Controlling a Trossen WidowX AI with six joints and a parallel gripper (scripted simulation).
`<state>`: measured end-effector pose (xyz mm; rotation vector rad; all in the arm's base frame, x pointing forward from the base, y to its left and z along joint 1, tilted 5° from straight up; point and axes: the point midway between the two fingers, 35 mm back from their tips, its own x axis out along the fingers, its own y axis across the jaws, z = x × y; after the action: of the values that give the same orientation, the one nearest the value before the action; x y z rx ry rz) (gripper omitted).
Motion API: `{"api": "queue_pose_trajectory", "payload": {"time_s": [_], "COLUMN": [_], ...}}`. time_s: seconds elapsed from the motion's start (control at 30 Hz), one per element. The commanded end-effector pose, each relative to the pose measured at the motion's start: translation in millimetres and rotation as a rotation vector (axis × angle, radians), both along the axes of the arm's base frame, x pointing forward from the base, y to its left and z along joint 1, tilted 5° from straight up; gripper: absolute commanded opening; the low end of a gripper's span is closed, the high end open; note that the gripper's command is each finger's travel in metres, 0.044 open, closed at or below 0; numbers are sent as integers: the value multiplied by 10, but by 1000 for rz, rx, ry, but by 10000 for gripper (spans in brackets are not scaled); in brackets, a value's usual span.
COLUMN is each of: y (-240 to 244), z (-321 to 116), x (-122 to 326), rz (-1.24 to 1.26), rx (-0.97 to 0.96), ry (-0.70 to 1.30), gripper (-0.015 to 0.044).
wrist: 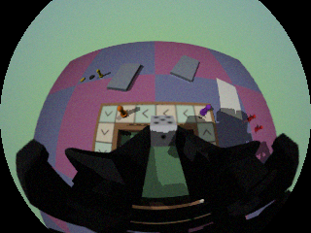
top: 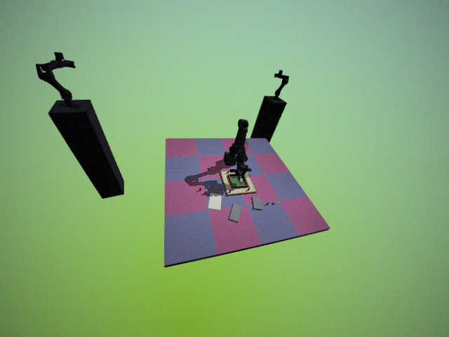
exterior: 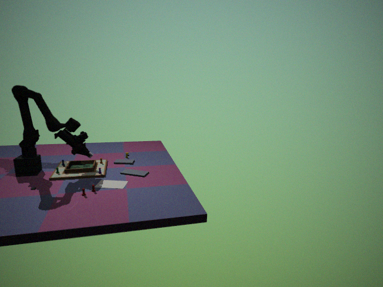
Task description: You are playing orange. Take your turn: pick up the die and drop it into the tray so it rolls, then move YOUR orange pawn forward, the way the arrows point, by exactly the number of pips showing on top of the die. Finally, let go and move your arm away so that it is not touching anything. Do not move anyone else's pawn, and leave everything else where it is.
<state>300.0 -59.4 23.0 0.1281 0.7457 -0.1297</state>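
1. Top view: arm (top: 239,144) bent over the board (top: 238,182), which lies on the checkered mat (top: 188,239). Gripper and die too small here to make out. Three flat cards (top: 236,212) and a few spare pawns (top: 272,203) visible beyond the board, well apart from it. Two dark pillars with robot arms to the left and behind, seen only in this view.

2. Exterior view: gripper (exterior: 87,153) tilted down and forward, hanging above the far side of the tray (exterior: 79,165), not touching it. Height over the tray clear here, and nowhere else. Pawns on the board corners tiny; one orange-brown pawn (exterior: 101,160) at the far corner. Die not visible from this side.

3. Wrist view: die (wrist: 163,126), a small grey cube, pinched between the fingertips, so fingers narrow and closed on it. Green tray floor (wrist: 163,171) directly below and toward the camera. Arrow squares run along the far edge of the board; orange pawn (wrist: 122,112) stands on that row to the left, purple pawn (wrist: 208,111) to the right. Pips on the die too blurred to read.

4. Step in hand, as a judgement: release of the die over the tray. Best to open the fingers fully with the die over the middle of the tray, not over its far wall, and high enough for a real roll, yet not so high as to bounce out toward the pawns.
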Motion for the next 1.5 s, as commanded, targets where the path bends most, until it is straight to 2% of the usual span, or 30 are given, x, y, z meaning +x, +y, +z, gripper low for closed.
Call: {"api": "queue_pose_trajectory", "payload": {"time_s": [0.0, 0.43, 1.47], "y": [17, 142, 144], "z": [-41, 262, 264], "x": [-49, -545, -554], "rz": [-5, -5, -5], "rx": [3, 4, 4], "ry": [-57, -54, -54], "gripper": [0, 0, 0]}}
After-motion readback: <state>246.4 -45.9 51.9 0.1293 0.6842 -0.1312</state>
